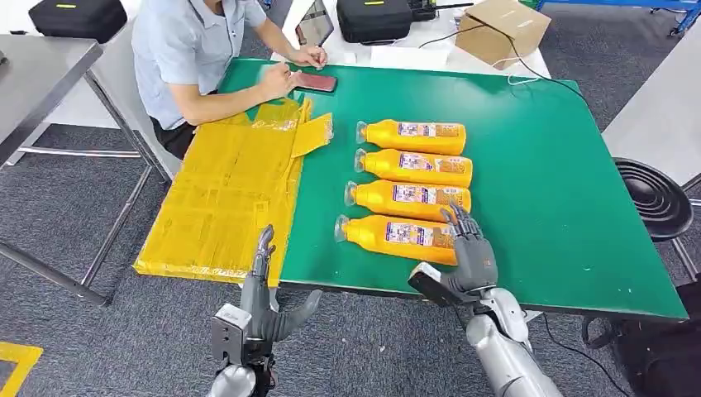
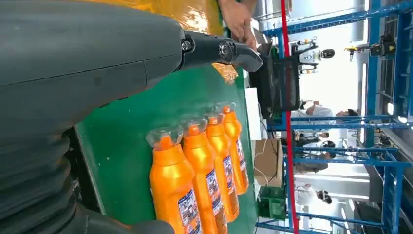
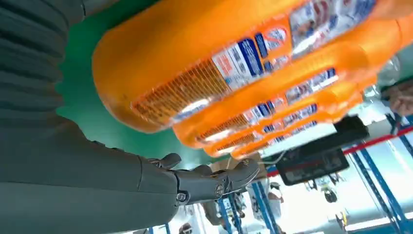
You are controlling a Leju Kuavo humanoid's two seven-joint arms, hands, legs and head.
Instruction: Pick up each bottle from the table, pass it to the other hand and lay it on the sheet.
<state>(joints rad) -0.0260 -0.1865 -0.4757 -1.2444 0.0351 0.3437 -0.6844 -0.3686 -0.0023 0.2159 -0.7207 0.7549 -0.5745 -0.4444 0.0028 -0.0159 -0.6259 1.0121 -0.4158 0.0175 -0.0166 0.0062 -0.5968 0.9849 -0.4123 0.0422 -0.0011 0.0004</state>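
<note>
Several orange bottles lie side by side on the green table, clear caps pointing towards the yellow sheet. The nearest bottle lies close to the front edge. My right hand hovers at its base end, fingers spread and straight, gripping nothing. My left hand is held up just off the table's front edge, below the sheet's near corner, fingers apart and empty.
A person sits at the far left corner with a hand on a phone. A cardboard box and black cases stand behind the table. A black stool stands at the right.
</note>
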